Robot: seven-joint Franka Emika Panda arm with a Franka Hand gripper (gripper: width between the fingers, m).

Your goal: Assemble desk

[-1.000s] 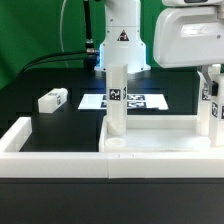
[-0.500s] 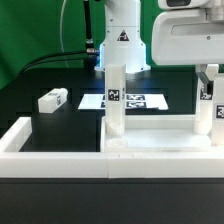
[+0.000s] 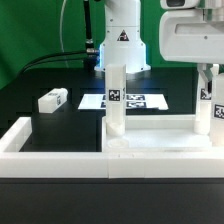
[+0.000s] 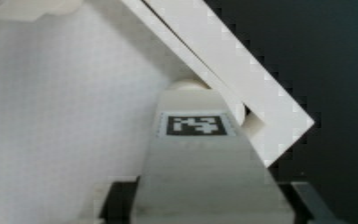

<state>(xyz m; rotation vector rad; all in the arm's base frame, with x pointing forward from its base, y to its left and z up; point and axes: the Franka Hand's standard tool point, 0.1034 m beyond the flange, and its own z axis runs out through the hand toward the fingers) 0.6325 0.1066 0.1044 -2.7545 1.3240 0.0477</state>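
Your end effector point(image 4: 211, 205) is clamped tight on a white leg point(image 4: 201, 150). In the wrist view you can see a dark finger point(image 4: 126, 203) pressed on each side of it. In the exterior view that leg point(image 3: 212, 105) stands straight up at the end of the tabletop point(image 3: 160, 133), on the exterior view's right. The tabletop lies flat on the counter point(image 3: 40, 75), right up against the low wall point(image 3: 50, 157). A second leg point(image 3: 115, 100) stands in the corner on the exterior view's left.

I think the job now is to fix the held leg into its corner hole, most likely by turning it. You cannot see the hole, so you cannot tell how far in the leg is. To do it well, hold the leg straight up and down, push down only a little, and turn slowly. If the leg tips, it may jam. If the tabletop starts to spin with it, stop.

Watch the edges. The raised rim point(image 4: 229, 60) runs right beside the leg, so the fingers have little room low down. Stay high on the leg. The second leg is well apart and should not get in the way. A loose leg point(image 3: 52, 99) lies on the counter on the exterior view's left, near the marker board point(image 3: 140, 101), with open room around it.
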